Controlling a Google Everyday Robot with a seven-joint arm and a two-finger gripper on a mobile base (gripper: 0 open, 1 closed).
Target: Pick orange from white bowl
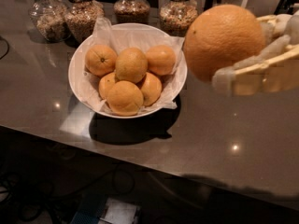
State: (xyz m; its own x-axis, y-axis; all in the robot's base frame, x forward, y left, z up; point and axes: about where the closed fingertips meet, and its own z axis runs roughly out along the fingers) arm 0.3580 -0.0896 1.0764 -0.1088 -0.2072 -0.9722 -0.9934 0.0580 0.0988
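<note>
My gripper (254, 50) is at the right edge of the camera view, shut on the orange (223, 42), a large round fruit with finely pebbled peel and a tiny dark dot. It holds the orange well above the counter, to the right of the white bowl (78, 85). The bowl is wide and shallow, lined with crinkled white paper, and holds several smaller oranges (124, 76). One of them at the left shows a dark star-shaped stem scar (102, 59).
The bowl stands on a dark grey counter (219, 134). Several glass jars of grains (82, 17) line the back edge behind the bowl. The counter's front edge runs across the lower part of the view, with dark floor and cables below.
</note>
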